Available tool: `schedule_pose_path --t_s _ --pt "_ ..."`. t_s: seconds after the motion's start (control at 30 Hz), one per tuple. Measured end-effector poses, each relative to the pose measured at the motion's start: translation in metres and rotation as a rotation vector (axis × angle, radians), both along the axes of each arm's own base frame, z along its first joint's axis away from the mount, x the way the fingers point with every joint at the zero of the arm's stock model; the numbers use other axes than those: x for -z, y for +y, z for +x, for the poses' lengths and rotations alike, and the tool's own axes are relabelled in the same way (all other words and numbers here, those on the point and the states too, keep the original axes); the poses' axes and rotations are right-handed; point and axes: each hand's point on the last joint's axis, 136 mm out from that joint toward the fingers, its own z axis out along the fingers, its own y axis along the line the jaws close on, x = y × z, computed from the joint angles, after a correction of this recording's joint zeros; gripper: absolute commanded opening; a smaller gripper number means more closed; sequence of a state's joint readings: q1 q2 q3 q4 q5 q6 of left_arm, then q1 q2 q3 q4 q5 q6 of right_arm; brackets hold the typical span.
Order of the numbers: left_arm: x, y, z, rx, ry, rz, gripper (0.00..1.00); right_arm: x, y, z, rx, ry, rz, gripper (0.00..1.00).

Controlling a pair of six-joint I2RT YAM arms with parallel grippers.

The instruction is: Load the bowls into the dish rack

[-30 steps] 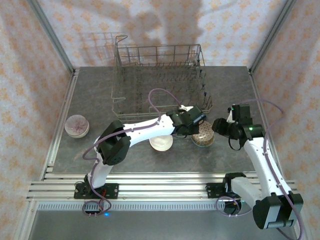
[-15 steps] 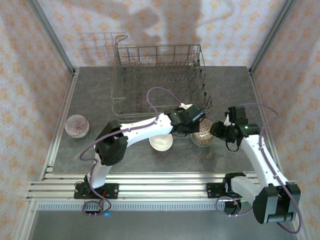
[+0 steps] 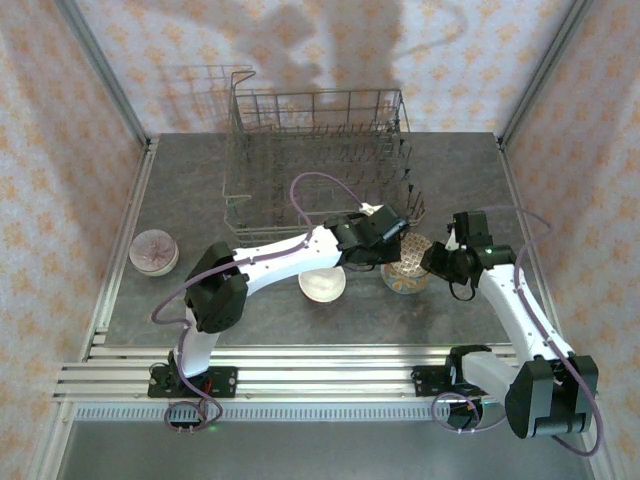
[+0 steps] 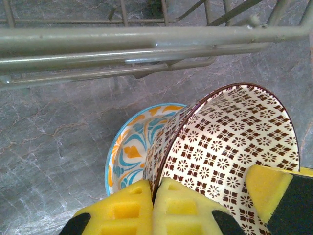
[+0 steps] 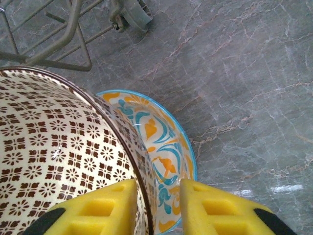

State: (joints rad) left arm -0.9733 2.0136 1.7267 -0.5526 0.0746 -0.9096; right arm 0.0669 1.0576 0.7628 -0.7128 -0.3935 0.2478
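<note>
My left end effector (image 4: 154,196) is clamped tight on the rim of the brown-patterned bowl (image 4: 230,147). One yellow pad is inside the wall and one outside, and the bowl is tilted up on its edge. Its lower side hangs in or just over the blue-and-orange bowl (image 4: 129,152), which lies flat on the desk (image 3: 470,180); I cannot tell whether the two touch.

My right end effector (image 5: 159,196) straddles the same rim from the right, jaws partly apart. The inner pad is close to the patterned inside. The outer pad stands clear of the wall, above the blue-and-orange bowl. It grips nothing.

The dish rack (image 3: 315,97) stands at the far middle of the desk. Its near bottom rail runs just beyond the tilted bowl's upper edge, so there is little room on that side. To the right of both bowls, and nearer to me, the grey desk is bare.

A white bowl (image 3: 322,286) sits just left of the pair, beside my left forearm. A pinkish bowl (image 3: 153,250) rests well apart by the desk's left edge.
</note>
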Motion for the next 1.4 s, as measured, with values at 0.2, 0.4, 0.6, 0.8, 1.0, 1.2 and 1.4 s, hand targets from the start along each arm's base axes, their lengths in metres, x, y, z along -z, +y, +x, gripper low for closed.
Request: schedule_pose_path --t_s 0.2,0.4,0.6,0.8,1.0,1.2,1.4 --pt "0.0 -0.001 -0.001 0.009 0.0 0.001 0.0 0.0 0.0 0.001 0.001 -0.003 0.002 0.14" --pt "0.0 -0.003 -0.004 0.033 -0.001 0.005 0.0 0.0 0.0 0.001 0.006 -0.001 -0.001 0.06" --pt "0.0 -0.003 -0.005 0.051 -0.008 0.013 0.11 -0.003 -0.003 0.001 0.014 -0.009 -0.018 0.0" --pt "-0.007 -0.006 -0.005 0.071 -0.03 0.0 0.43 -0.008 -0.01 -0.006 0.027 -0.003 -0.052 0.0" --pt "-0.044 -0.003 -0.005 0.083 -0.089 -0.045 0.51 -0.014 -0.017 -0.019 0.044 0.006 -0.086 0.0" --pt "-0.108 0.012 -0.006 0.089 -0.188 -0.103 0.51 -0.04 -0.028 -0.025 0.077 -0.053 -0.135 0.0" --pt "-0.156 0.064 0.008 0.036 -0.254 -0.113 0.54 -0.074 -0.046 -0.035 0.138 -0.108 -0.21 0.0"
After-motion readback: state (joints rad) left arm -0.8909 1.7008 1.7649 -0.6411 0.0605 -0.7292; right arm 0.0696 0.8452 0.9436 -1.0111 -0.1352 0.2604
